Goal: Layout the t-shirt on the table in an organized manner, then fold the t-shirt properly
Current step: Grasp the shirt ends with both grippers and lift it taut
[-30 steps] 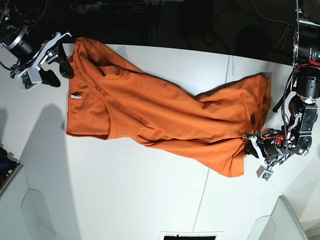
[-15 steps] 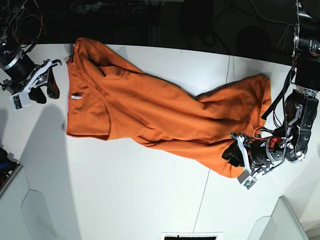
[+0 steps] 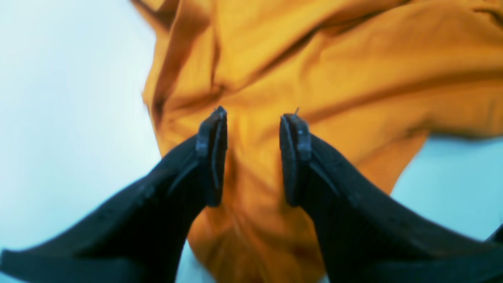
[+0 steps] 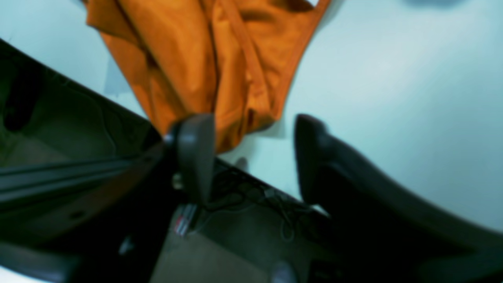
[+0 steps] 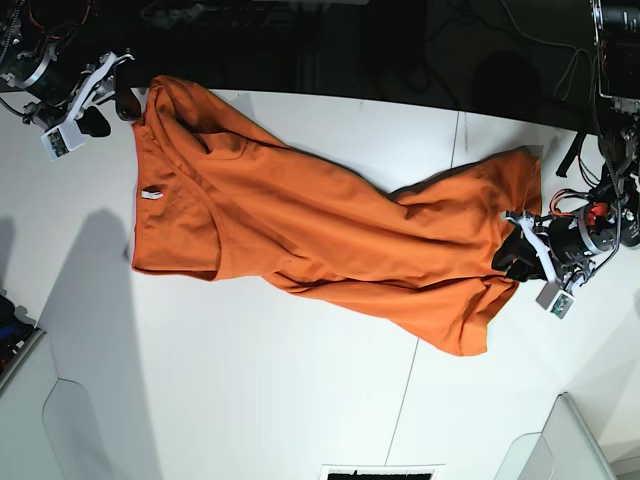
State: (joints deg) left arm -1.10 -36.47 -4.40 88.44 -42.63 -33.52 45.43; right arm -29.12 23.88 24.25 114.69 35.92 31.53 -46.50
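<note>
The orange t-shirt (image 5: 330, 230) lies crumpled in a diagonal band across the white table (image 5: 250, 390). Its white neck tag (image 5: 151, 193) is at the left end. My left gripper (image 5: 515, 258) is at the shirt's right edge. In the left wrist view it (image 3: 254, 118) is open, and its fingers (image 3: 212, 157) frame wrinkled orange cloth (image 3: 334, 70). My right gripper (image 5: 110, 100) is at the shirt's far left corner by the table's back edge. In the right wrist view it (image 4: 255, 122) is open and empty, and the shirt's corner (image 4: 204, 70) lies just beyond one finger (image 4: 194, 157).
A thin dark seam (image 5: 415, 350) crosses the table. Pale bins stand at the front left (image 5: 60, 420) and front right (image 5: 565, 440). Beyond the back edge is a dark area with cables (image 5: 400, 50). A dark slot (image 5: 380, 472) sits at the front edge.
My left gripper has moved from the shirt's lower right corner up along its right edge. My right gripper has moved up and right to the shirt's far left corner.
</note>
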